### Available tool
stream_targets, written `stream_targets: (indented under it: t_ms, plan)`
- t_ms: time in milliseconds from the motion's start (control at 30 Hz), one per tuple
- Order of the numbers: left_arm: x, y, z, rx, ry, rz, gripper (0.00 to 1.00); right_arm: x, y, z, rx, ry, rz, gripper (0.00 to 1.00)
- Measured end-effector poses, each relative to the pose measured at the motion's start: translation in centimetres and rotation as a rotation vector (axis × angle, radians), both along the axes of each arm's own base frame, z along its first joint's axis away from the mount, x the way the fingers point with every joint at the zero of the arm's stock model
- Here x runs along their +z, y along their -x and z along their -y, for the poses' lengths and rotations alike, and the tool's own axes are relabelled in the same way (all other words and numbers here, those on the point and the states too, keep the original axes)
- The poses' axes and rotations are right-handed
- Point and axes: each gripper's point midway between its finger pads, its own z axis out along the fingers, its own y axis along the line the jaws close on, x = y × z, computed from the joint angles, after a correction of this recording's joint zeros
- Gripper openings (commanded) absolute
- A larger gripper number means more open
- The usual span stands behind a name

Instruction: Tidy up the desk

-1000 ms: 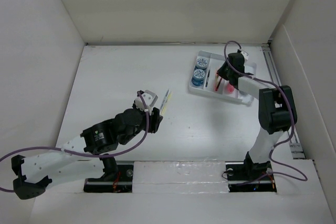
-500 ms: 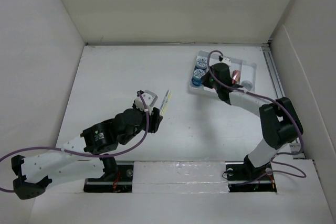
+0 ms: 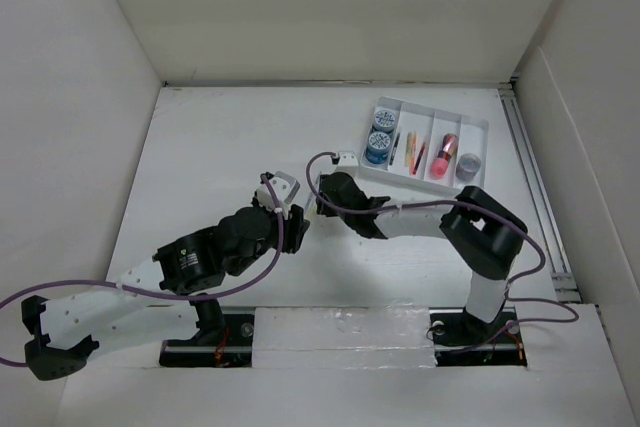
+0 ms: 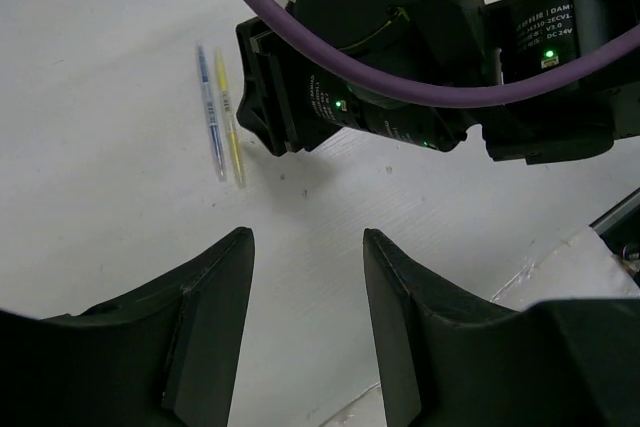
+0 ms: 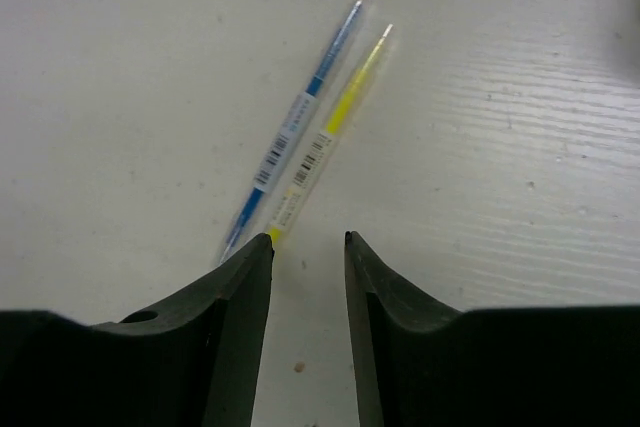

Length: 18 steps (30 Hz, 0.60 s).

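The desk (image 3: pixel 220 147) is a large white tabletop. A blue pen (image 5: pixel 290 132) and a yellow pen (image 5: pixel 330 127) lie side by side on it. My right gripper (image 5: pixel 308 237) is open and empty, low over the desk, its fingertips just short of the pens' near ends. In the top view it (image 3: pixel 320 195) reaches far left and covers most of the pens. My left gripper (image 4: pixel 305 237) is open and empty; it (image 3: pixel 284 190) hovers just left of the right gripper. The left wrist view shows both pens (image 4: pixel 222 117) beside the right gripper's black body (image 4: pixel 380 47).
A white four-compartment tray (image 3: pixel 470 130) stands at the back right. It holds two blue tape rolls (image 3: pixel 380 137), pens (image 3: pixel 410 150), a pink item (image 3: pixel 447 155) and a small grey round thing (image 3: pixel 468 162). White walls enclose the desk.
My right arm has swung from over the tray leftward across the desk to the two pens. A pink item now shows in the tray. The left arm has not moved.
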Motion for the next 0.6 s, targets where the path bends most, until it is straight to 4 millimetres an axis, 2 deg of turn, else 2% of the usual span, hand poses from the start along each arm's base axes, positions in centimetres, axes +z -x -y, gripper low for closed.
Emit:
stream_targets:
  t_ms: [167,400,600]
  plan:
    - [0.0,0.0,0.0,0.001,-0.001,0.000,0.43,-1.1,-0.8,1.0,-0.051,0.052,-0.008,0.41]
    - [-0.2,0.0,0.0,0.001,-0.008,-0.003,0.43,-0.6,-2.6,-0.8,-0.062,0.049,0.008,0.41]
    - [-0.2,0.0,0.0,0.000,-0.008,-0.004,0.43,-1.1,-3.0,-0.8,-0.075,0.079,0.001,0.38]
